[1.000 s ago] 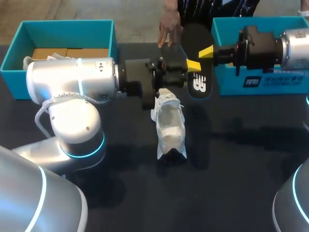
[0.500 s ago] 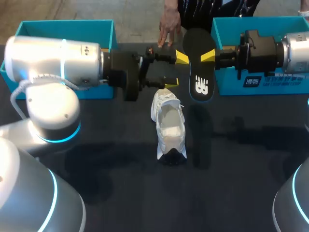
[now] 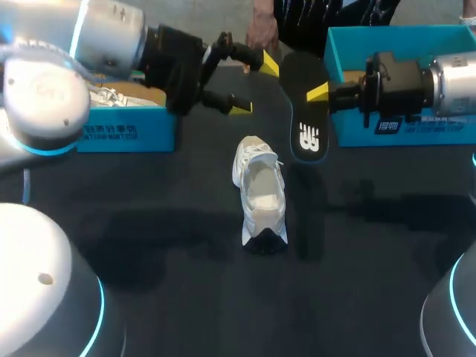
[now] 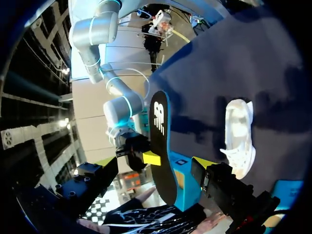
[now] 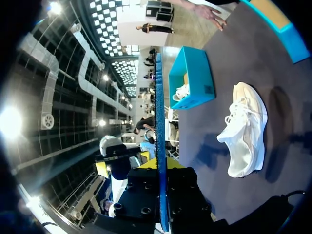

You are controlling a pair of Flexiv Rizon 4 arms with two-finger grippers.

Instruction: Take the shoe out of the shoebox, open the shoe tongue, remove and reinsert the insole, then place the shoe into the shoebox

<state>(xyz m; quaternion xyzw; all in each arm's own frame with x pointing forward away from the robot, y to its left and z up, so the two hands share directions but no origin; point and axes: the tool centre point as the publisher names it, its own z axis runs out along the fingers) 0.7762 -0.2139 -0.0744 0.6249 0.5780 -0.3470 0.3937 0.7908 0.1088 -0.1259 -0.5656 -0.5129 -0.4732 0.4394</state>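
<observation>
Head view: a white shoe (image 3: 260, 190) stands on its sole near the middle of the dark counter (image 3: 149, 223), its opening facing up and its length running from the far side toward the near side. It is outside both boxes and neither arm touches it.

The right pincer (image 3: 316, 93) comes in from the right and is closed on the black insole (image 3: 305, 111), gripping it at one long edge. The insole is off the counter, just to the right of the shoe's far end and apart from it, just left of the right shoebox (image 3: 416, 126). Its printed face is turned toward the camera.

The left pincer (image 3: 253, 85) hangs above the far part of the counter with its fingers spread wide and nothing between them. It is beside the insole and does not touch it. Behind it sits the left shoebox (image 3: 126, 134), which contains a second shoe (image 3: 111, 95).

Right wrist view: the insole (image 5: 158, 97) appears edge-on, clamped between the two fingers and pointing straight ahead of the pincer. The shoe (image 5: 246, 129) lies on the counter to one side, and the left shoebox (image 5: 192, 78) is beyond it.

Left wrist view: the insole (image 4: 161, 146) stands ahead of the open fingers, and the shoe (image 4: 239, 136) is on the counter beside it.
</observation>
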